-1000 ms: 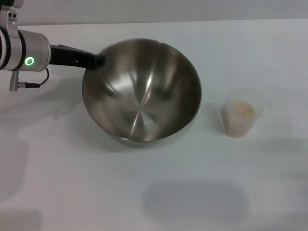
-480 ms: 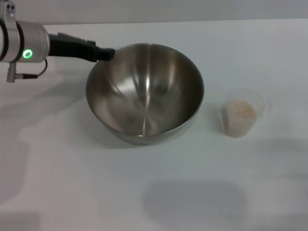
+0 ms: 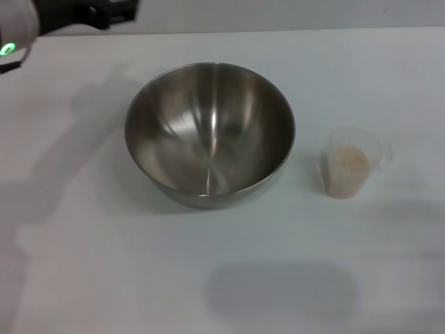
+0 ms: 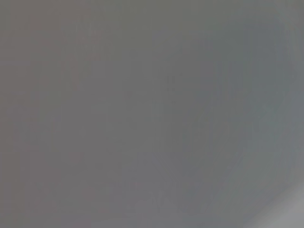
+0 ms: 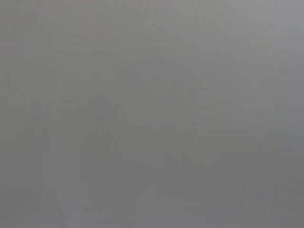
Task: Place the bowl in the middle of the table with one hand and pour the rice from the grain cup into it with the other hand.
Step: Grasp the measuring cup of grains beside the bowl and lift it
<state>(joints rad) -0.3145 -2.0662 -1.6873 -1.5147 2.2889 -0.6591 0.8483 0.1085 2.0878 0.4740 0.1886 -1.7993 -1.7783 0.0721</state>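
The stainless-steel bowl [image 3: 209,133] stands upright and empty near the middle of the white table [image 3: 104,264]. The clear grain cup [image 3: 350,163] stands to its right, apart from it, with beige rice [image 3: 348,160] inside. My left gripper [image 3: 115,12] is at the far top left of the head view, well clear of the bowl and holding nothing. My right gripper is out of view. Both wrist views show only plain grey.
The left arm's silver body with its green ring light [image 3: 8,49] sits at the top left corner. A faint grey shadow [image 3: 278,292] lies on the table's near side.
My left gripper has let go of the bowl's rim and pulled back up and to the left. The bowl has settled flat where it was set down. The cup has not moved.
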